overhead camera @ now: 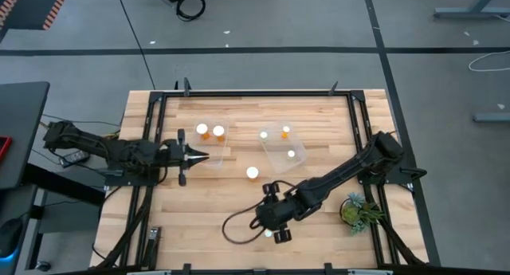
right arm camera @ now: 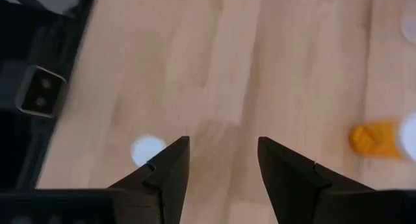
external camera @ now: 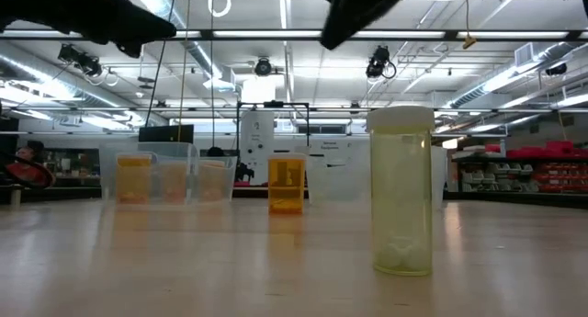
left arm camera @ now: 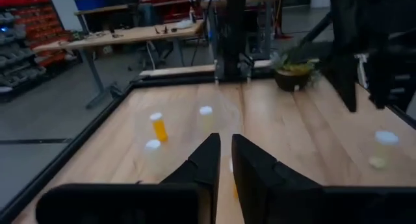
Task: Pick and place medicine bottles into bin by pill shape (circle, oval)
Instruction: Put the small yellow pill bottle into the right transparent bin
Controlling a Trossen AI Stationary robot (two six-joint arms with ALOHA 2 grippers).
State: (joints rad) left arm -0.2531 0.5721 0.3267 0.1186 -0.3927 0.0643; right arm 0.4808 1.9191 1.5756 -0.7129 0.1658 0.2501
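No brand, label or writing is being made out on any bottle or bin.

The right tool (overhead camera: 267, 227) is being held low at the lower centre of the high view, its fingers spread apart with nothing between them. A clear bottle with a white cap (overhead camera: 267, 233) is standing just beside it; in the right wrist view that cap (right arm camera: 147, 149) is sitting just outside one finger (right arm camera: 166, 169), not in the gap.

The left tool (overhead camera: 203, 156) is being held at the left centre of the high view, fingers pressed together and empty, pointing at the left bin (overhead camera: 209, 144).

Three orange bottles (overhead camera: 203, 131) are standing in the left bin at the upper centre. Three more white-capped bottles (overhead camera: 285, 132) are sitting in the right bin (overhead camera: 280, 147). One bottle (overhead camera: 252, 173) is standing alone on the table (overhead camera: 239, 203) between the bins and the right tool.

Wide bare wood is being left open along the lower left of the table. A black frame (overhead camera: 255, 93) is bordering the table's edges, and a small green plant (overhead camera: 356, 210) is sitting at the lower right, beside the right arm.
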